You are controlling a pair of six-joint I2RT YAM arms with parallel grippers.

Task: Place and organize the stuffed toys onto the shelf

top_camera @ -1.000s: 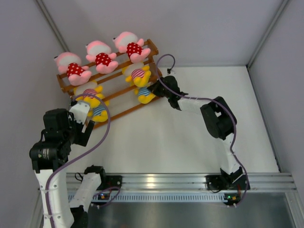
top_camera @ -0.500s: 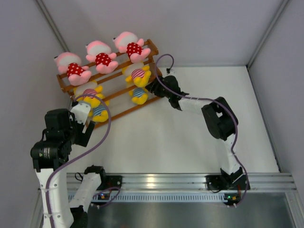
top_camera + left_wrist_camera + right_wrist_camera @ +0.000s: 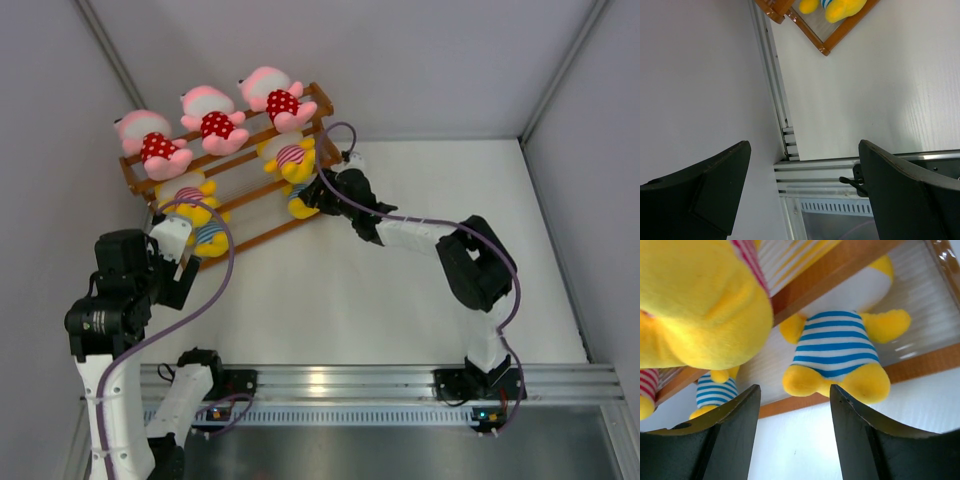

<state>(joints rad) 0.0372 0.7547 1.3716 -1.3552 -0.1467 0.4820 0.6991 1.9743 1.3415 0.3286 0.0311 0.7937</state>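
Finding: a robotics laboratory test cell.

Grounds: two robot arms, the left arm point(image 3: 120, 295) and the right arm point(image 3: 470, 265), stand bolted to a slotted aluminium rail point(image 3: 340, 380) along the near edge of a bare white table point(image 3: 400, 300). Plain grey panels point(image 3: 450, 60) set in metal framing posts point(image 3: 560, 72) enclose the table. Purple cable point(image 3: 230, 262) runs exposed along the arms. A small wooden shelf point(image 3: 262, 236) holding plush toys point(image 3: 215, 125) serves as the test piece.

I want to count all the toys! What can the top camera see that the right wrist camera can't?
Only the top view shows the three pink toys and the whole shelf. Only the right wrist view shows the right gripper open, with nothing in it. Both show the blue-striped yellow toy by that gripper, sitting on the shelf.
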